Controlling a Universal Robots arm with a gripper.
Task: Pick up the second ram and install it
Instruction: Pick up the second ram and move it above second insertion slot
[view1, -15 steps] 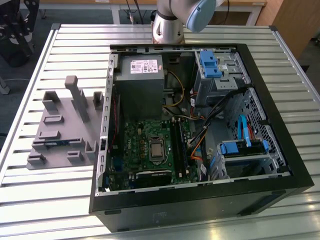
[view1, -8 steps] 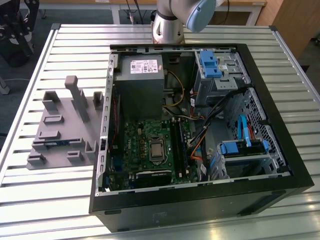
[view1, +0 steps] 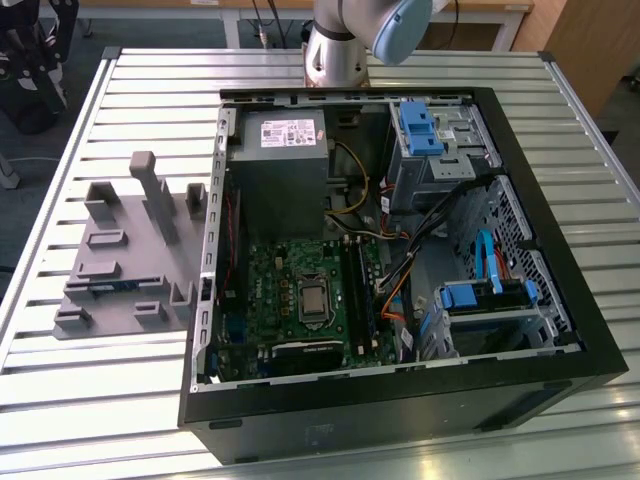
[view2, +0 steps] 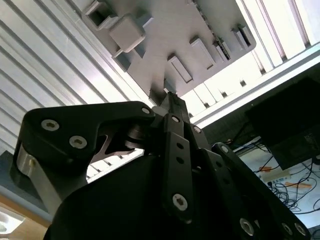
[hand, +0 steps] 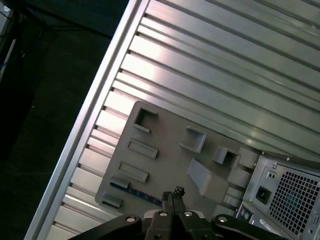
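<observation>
The second ram (view1: 122, 285) is a thin blue-green stick lying in a slot of the grey fixture tray (view1: 150, 240), on the table at the exterior view's left. The first wrist view looks down on the same ram (hand: 134, 192) at the tray's (hand: 170, 155) near edge. My gripper (hand: 173, 194) hangs well above the tray, its tips just beside one end of the stick in that view. The fingers (view2: 171, 102) are pressed together and hold nothing. The motherboard's long black memory slots (view1: 357, 290) lie inside the open computer case (view1: 400, 400).
The case holds a power supply (view1: 280, 150), a drive cage with blue clips (view1: 425, 135) and loose cables (view1: 400, 240). Upright posts (view1: 150, 190) rise from the tray. The slatted metal table (view1: 100, 400) ends close to the tray's outer side, and the arm's base (view1: 335, 50) stands behind the case.
</observation>
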